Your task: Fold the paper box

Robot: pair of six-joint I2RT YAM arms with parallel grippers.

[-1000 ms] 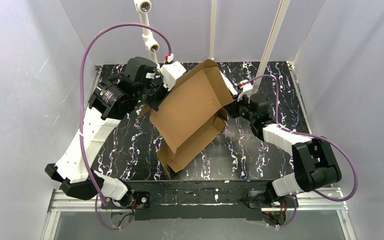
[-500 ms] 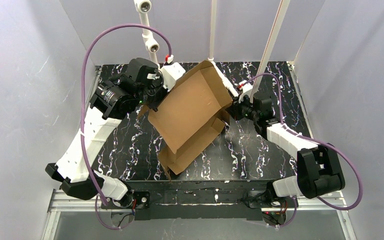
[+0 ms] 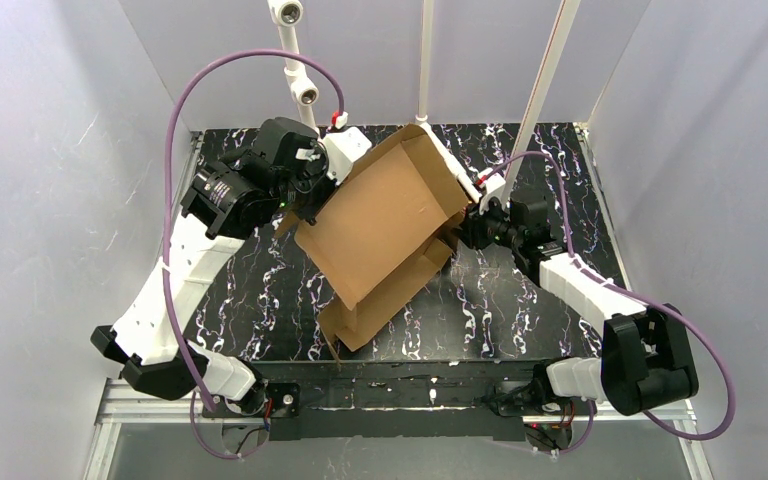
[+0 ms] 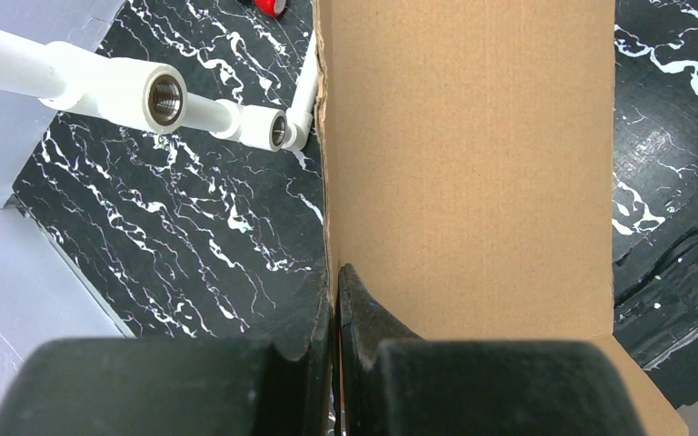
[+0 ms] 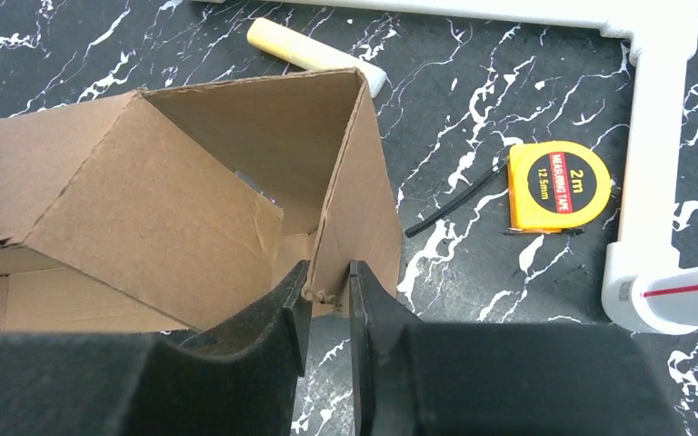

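On a black, white-veined table (image 3: 520, 310), a brown cardboard box (image 3: 385, 225) sits mid-table between two robot arms. It is tipped up so its open inside faces the overhead camera. Its long flap (image 3: 375, 305) hangs toward the near edge and seems to touch the table.

The left claw (image 4: 336, 304) is pressed together on the box's far-left wall, one black finger on each face of the cardboard. The right claw (image 5: 329, 286) is at the box's right end. Its jaws are a little spread, with the lower corner of an end flap (image 5: 354, 218) between them. A sliver of gap shows beside the card, so it does not look pinched.

Near that flap lies a yellow tape measure (image 5: 559, 186). A pale yellow stick (image 5: 300, 50) lies behind the box. White pipes (image 4: 164, 95) stand beside the left claw.
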